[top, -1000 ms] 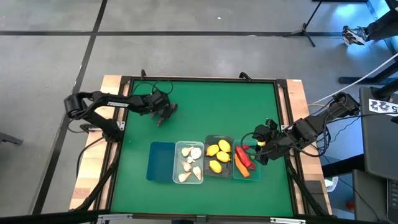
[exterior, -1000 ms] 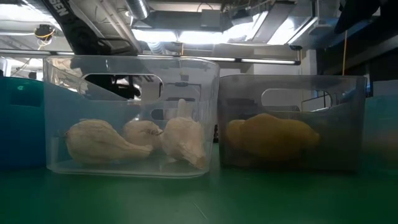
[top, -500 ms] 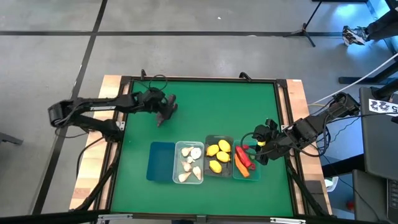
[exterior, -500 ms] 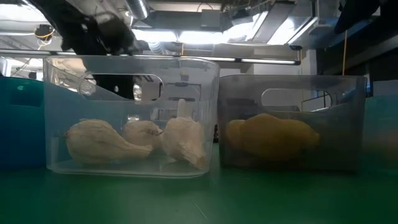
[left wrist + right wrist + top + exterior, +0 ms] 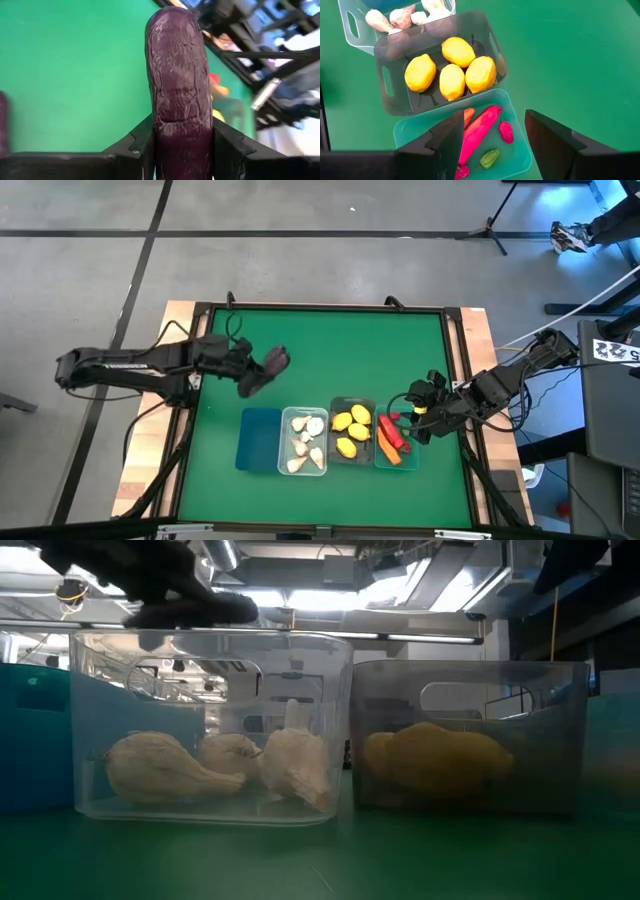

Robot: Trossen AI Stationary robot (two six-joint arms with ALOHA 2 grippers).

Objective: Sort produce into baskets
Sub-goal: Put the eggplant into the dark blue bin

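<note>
Since the earlier frames, the left gripper [image 5: 262,370] is shifting away from the counter's far left area and drawing closer to the blue bin [image 5: 259,438], carrying a purple piece [image 5: 179,85]. Its fingers [image 5: 140,145] are clamping that piece on both sides, with the long end projecting forward past them. In the high view the piece [image 5: 274,361] is hanging above the green counter [image 5: 330,350], short of the blue bin and not yet over it.

The right gripper [image 5: 421,413] is waiting just beside the teal bin [image 5: 392,456], on the side away from the blue bin; its fingers [image 5: 547,135] are standing apart and holding nothing.

Bins are sitting in a touching row starting at the blue bin: clear bin [image 5: 304,440] holding garlic [image 5: 150,768], grey bin [image 5: 351,431] holding lemons [image 5: 451,69], then the teal bin holding red and orange pieces [image 5: 477,129]. No produce is showing in the blue bin.

Judgement: sorting is nearly complete. The blue bin is the only one without produce, so the purple piece most likely belongs there. The remaining travel calls for centring over that bin before release, since the long piece could catch the rim.
</note>
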